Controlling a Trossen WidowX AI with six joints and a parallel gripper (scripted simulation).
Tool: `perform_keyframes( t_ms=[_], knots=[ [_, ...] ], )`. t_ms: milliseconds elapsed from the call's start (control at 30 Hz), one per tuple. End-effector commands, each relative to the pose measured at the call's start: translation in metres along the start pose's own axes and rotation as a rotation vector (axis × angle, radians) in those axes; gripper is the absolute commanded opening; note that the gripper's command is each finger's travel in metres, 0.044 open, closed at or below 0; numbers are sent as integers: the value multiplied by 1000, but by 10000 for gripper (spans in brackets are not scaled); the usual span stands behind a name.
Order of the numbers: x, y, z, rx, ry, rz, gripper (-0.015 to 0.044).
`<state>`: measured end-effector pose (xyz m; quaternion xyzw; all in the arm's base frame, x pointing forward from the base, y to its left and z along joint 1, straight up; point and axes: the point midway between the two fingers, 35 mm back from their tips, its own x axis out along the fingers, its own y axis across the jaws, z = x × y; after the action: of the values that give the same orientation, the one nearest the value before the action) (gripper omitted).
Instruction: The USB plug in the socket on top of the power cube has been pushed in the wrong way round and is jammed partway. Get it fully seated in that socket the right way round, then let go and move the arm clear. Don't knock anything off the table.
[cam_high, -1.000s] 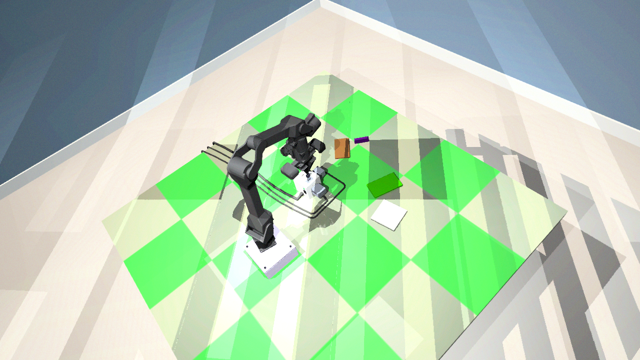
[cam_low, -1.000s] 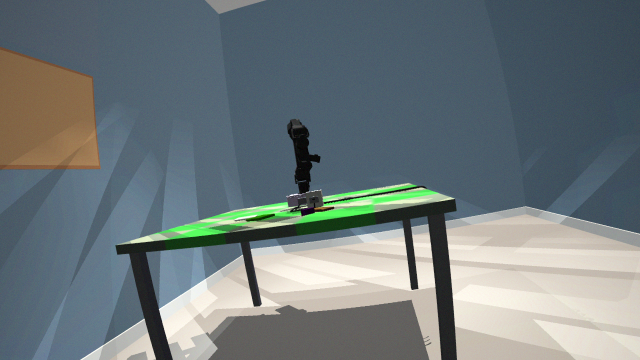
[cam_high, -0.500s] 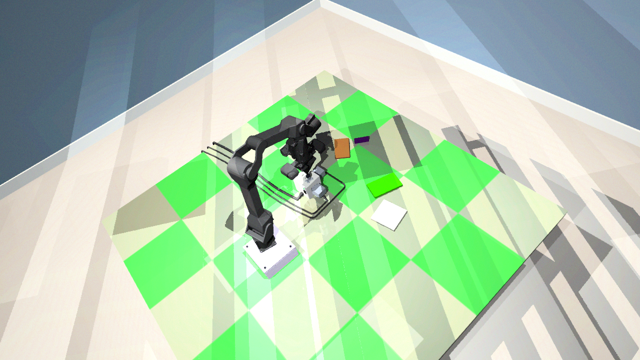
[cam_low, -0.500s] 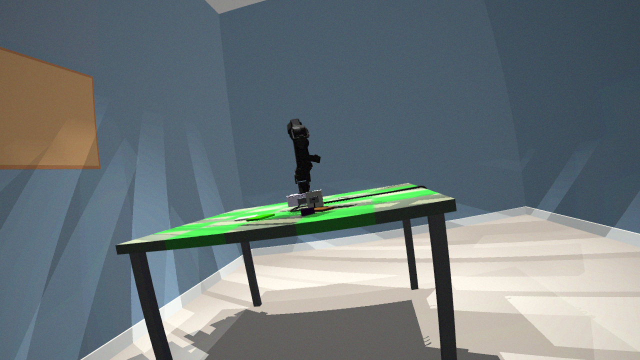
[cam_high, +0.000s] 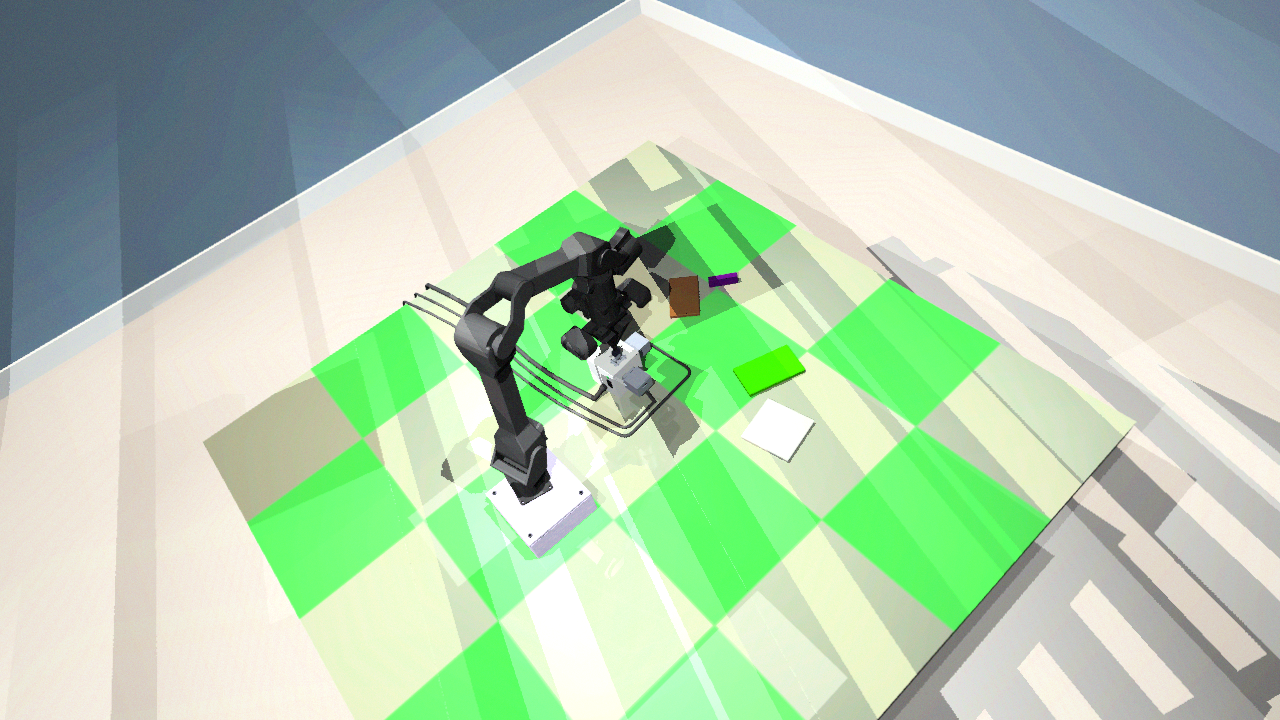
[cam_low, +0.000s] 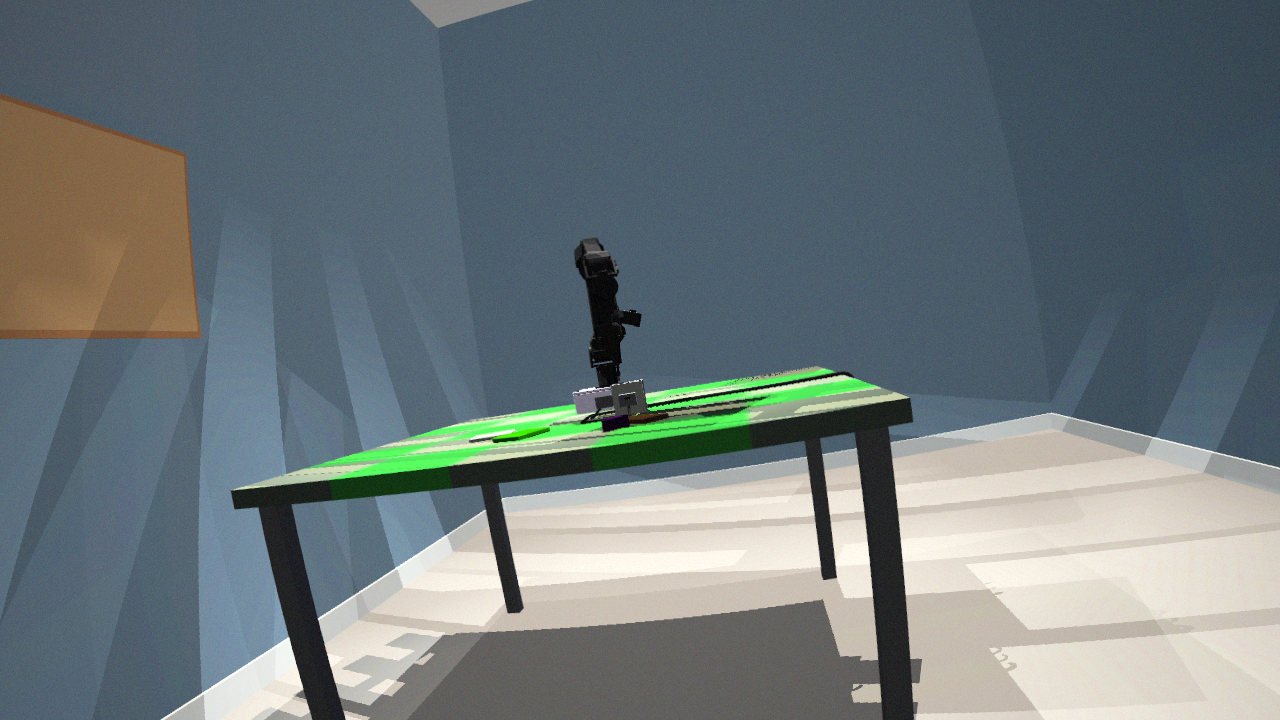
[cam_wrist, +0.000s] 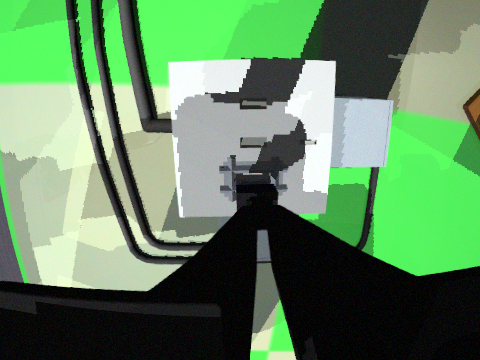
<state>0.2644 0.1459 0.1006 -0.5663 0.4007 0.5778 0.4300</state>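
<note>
tool (cam_wrist: 256, 196) is pinched shut on the plug (cam_wrist: 255, 188), which sits right at its tips, stuck in the cube (cam_wrist: 200, 140) top socket directly below. plug axis runs vertical, in line w/ the tool, so next move prob lifts straight up, then flips it.

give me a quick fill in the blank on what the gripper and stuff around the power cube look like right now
1. The gripper is shut on the USB ____ on top of the power cube.
2. The flat orange-brown pad lies next to a small ____ stick.
3. Between the orange-brown pad and the white pad lies a flat ____ pad.
4. The cube's colour is ____.

Missing words: plug; purple; green; white
</note>
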Motion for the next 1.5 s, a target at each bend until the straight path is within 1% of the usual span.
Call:
perform_keyframes(
  t_ms=[0, 1467],
  knots=[
    [0, 0, 1, 4, -5, -3, 0],
    [6, 0, 0, 4, -5, -3, 0]
  ],
)
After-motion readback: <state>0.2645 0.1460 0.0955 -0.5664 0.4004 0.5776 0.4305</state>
